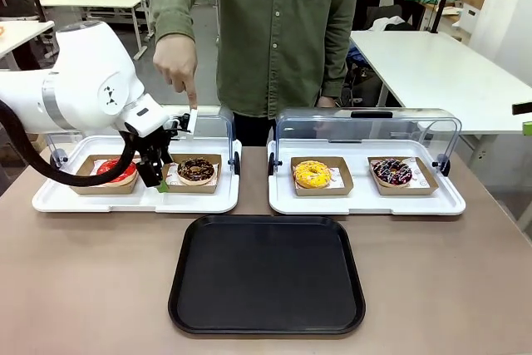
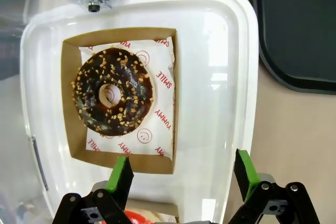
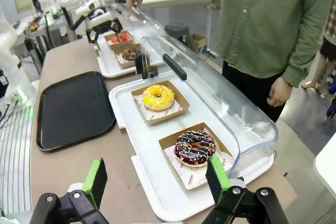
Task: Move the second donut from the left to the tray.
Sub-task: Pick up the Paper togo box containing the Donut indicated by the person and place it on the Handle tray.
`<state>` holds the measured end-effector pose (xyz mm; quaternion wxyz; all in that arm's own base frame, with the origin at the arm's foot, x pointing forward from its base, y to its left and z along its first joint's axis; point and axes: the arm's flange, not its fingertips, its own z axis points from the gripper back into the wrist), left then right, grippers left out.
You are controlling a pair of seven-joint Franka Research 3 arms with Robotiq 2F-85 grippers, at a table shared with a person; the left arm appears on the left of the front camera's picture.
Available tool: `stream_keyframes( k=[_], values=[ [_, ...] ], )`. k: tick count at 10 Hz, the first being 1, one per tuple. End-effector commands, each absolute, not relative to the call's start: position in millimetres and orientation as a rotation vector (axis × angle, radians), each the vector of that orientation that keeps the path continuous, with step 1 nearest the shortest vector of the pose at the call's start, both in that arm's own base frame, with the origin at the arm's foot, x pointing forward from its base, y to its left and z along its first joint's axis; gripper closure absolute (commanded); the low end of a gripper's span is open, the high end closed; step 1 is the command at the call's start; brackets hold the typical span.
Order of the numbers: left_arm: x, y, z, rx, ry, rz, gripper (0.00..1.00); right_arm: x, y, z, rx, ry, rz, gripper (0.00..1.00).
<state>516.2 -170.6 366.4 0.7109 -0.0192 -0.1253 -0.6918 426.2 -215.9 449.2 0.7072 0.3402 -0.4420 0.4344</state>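
Black tray (image 1: 266,276) on brown table (image 1: 83,288)

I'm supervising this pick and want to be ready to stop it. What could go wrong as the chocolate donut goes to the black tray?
The open left tool sits over only a corner of the cardboard holder; gripping that thin wall could tip it and slide the chocolate donut off. The person's hand is at the raised clear lid right above, so lifting might bump either.
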Motion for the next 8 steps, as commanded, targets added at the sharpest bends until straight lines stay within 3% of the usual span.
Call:
stream_keyframes(
  k=[1,8],
  values=[
    [530.3,-169.0,361.3,-0.019,-0.26,-1.553,0.0,428.0,-215.9,452.3,0.757,-1.002,0.975,0.0],
    [556.2,-170.0,326.7,-0.001,-0.196,-1.551,0.0,428.0,-215.9,452.3,0.757,-1.002,0.975,0.0]
  ],
)
